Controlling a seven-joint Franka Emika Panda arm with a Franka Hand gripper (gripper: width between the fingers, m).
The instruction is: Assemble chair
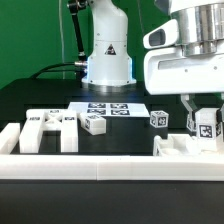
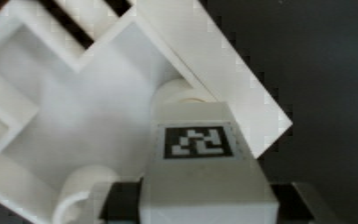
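1. The gripper (image 1: 204,112) hangs at the exterior view's right, in the middle of the frame's height. In the wrist view the gripper (image 2: 197,203) has a dark pad on each side of a tagged leg (image 2: 197,140), so the jaws are clamped on it.
2. The leg (image 1: 205,126) is held upright. Its far end, square-edged in the wrist view, points down at the seat (image 2: 149,70). I cannot tell whether the end touches the seat or has entered a hole.
3. The seat (image 1: 183,146) lies flat at the exterior view's lower right, just behind the white rail (image 1: 100,166) that runs along the front of the table (image 1: 40,98).
4. So the chair (image 1: 178,148) is not yet one piece. Its parts are spread along the lower half of the exterior frame.
5. Toward the frame's middle, two small tagged blocks (image 1: 95,123) (image 1: 158,119) lie loose, one at each end of the marker board (image 1: 110,108). Judging by their shape, the left one is a further leg and the right one a small cube.
6. At the exterior view's lower left, the slatted back (image 1: 50,131) lies flat, well apart from the seat.
7. Judgement: the task is at an early stage. The step in hand is fitting a leg to the seat, and no fitted leg shows on the seat in either view.
8. What looks left to do is seating this leg, adding the loose blocks and joining the back.
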